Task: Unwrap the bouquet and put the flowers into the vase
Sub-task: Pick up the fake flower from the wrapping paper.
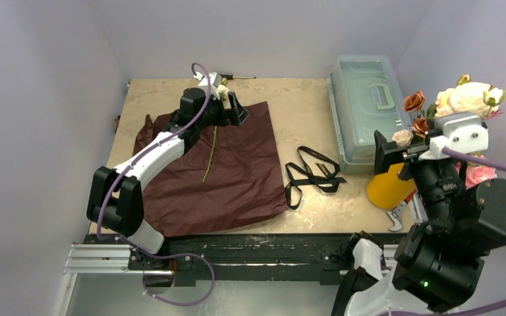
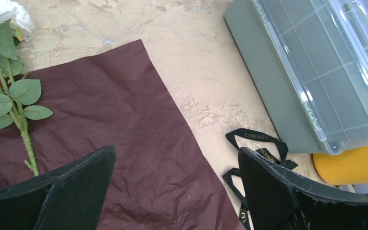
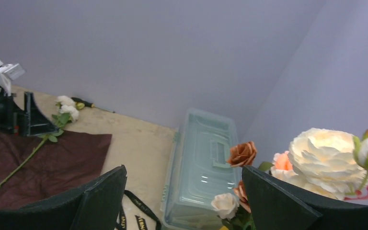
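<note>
Down to one loose stem, by the look of it: a long-stemmed white rose with green leaves, lying on the flattened dark maroon crinkled paper, far left. Hovering by its head with the left gripper, spread wide, empty. Best to drop square across the bare stem below the leaves and pinch without snagging paper. Then right, stem-end first, into the tall yellow-orange cylinder vase, near right, already crowded with cream, pink and rust blooms. Moving there with the right gripper, parted, grasping nothing.
</note>
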Controlling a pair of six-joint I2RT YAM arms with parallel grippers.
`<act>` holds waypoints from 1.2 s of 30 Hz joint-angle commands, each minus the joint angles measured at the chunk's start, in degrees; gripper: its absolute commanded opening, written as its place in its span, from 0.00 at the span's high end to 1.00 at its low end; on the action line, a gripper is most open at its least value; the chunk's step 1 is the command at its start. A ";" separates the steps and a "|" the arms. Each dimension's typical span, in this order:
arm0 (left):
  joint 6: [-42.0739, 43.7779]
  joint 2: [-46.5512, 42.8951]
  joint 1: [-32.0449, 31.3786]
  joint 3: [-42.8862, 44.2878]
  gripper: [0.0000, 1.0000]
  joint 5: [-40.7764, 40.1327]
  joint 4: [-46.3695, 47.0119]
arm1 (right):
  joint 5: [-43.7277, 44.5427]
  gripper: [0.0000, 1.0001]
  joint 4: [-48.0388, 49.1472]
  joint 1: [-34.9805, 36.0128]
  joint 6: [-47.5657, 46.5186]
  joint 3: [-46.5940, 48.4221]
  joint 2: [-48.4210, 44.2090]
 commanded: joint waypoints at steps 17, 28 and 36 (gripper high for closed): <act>9.95 -3.14 7.36 -2.41 0.03 -8.42 -10.32 | -15.55 0.04 1.52 -2.08 -3.01 2.62 18.78; 20.10 9.13 10.40 3.82 0.30 -3.61 -19.71 | -2.84 0.02 0.39 12.09 -1.76 7.36 24.46; 21.69 16.10 9.38 7.21 0.47 -0.05 -17.14 | 0.23 0.02 2.66 17.44 -0.53 6.58 25.26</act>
